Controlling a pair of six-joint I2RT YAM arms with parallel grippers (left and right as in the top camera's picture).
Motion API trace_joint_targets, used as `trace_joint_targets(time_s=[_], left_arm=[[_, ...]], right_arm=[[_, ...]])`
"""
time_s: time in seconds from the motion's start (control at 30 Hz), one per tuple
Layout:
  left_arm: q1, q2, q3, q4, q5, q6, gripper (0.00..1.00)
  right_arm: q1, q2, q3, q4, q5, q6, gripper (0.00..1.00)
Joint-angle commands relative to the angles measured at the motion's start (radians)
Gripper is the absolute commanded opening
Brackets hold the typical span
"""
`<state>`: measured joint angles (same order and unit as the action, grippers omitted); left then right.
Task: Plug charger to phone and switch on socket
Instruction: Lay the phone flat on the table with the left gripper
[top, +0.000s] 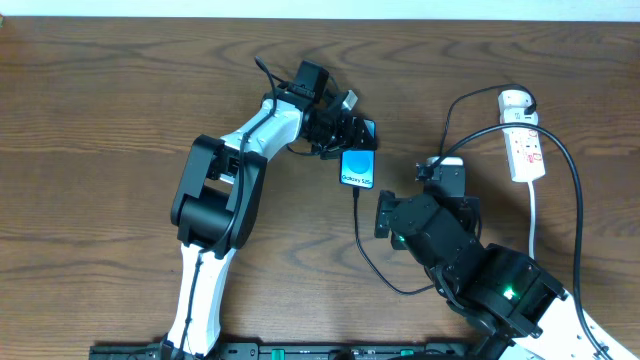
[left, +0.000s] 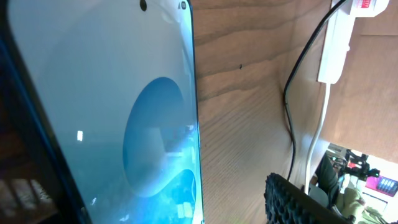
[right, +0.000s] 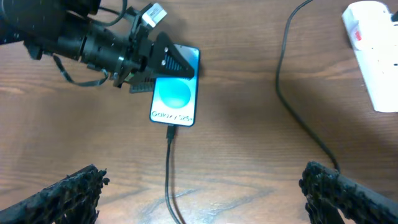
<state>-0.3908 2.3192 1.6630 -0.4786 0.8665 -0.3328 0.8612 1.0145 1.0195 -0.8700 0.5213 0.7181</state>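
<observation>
Phone: slim rectangular phone (top: 358, 166) with a bright blue-cyan screen, lying flat mid-way across the brown wood-grain table (top: 120, 120), its long axis running away from the robot.
Charger: thin, long black charger cable (right: 166, 168) meets the phone's near end. It looks plugged in, but the tip is too small to tell whether it is fully seated.
Left gripper: left gripper (right: 158, 67) sits at the phone's far end with its jaws apart. Its one visible textured black finger (left: 292, 199) stands off the phone's edge, with bare wood between.
Socket: narrow white plastic socket strip (top: 526, 148) with red-marked switches (right: 356, 36), well to the right of the phone and roughly parallel to it.
Right gripper: right gripper (right: 202, 177) is spread wide and holds nothing, hovering near the phone's near end.
Next-move relation: the switch seems to be the step left. The socket lies rightward of and beyond the right gripper, and the right arm is nearer.
Hidden: the switch position is unreadable, the socket is cut off in the right wrist view, and the left gripper's second finger is unseen.
</observation>
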Motion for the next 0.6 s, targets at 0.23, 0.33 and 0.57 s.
trace_joint_targets(time_s=[0.23, 0.33, 0.57], left_arm=[[0.002, 0.015, -0.008, -0.045, -0.190, 0.013, 0.70], [0.002, 0.015, -0.008, -0.046, -0.191, 0.013, 0.71], [0.002, 0.015, -0.008, -0.063, -0.206, 0.013, 0.72]], right_arm=[[-0.005, -0.002, 0.013, 0.002, -0.043, -0.008, 0.99], [-0.005, -0.002, 0.013, 0.002, -0.042, 0.009, 0.99], [-0.005, -0.002, 0.013, 0.002, -0.046, 0.029, 0.99]])
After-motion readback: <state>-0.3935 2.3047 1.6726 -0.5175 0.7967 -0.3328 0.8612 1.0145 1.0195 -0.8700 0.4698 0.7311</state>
